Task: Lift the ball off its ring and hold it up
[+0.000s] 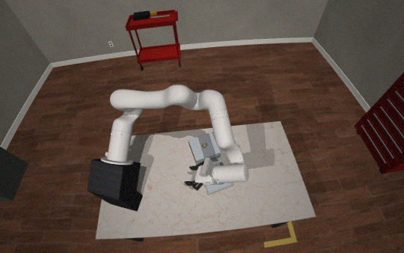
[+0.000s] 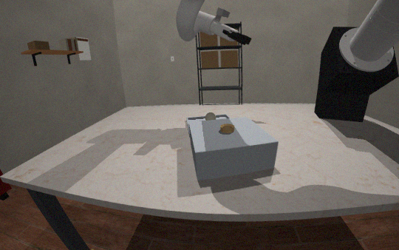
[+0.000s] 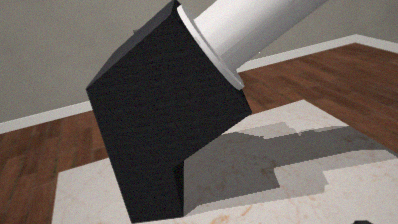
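Observation:
A grey box (image 2: 229, 146) stands in the middle of the marble table and also shows from above in the top view (image 1: 203, 147). A small orange ring-like piece (image 2: 227, 128) (image 1: 204, 145) lies on its top. A small tan ball (image 2: 210, 116) sits just past the box's far edge, inside a low grey frame. I cannot tell whether it rests on a ring. My gripper (image 2: 236, 37) is open and empty, high above the box, with its fingers pointing sideways toward the arm's base. From above, the gripper's two dark fingers (image 1: 192, 176) stand wide apart. The wrist view shows neither ball nor box.
The arm's black base (image 3: 160, 135) (image 1: 114, 183) stands at the middle of the table's short edge. A red cart (image 1: 153, 37) stands by one wall, a dark shelf rack (image 2: 219, 63) by another, and a red cabinet (image 1: 385, 131) at the room's side.

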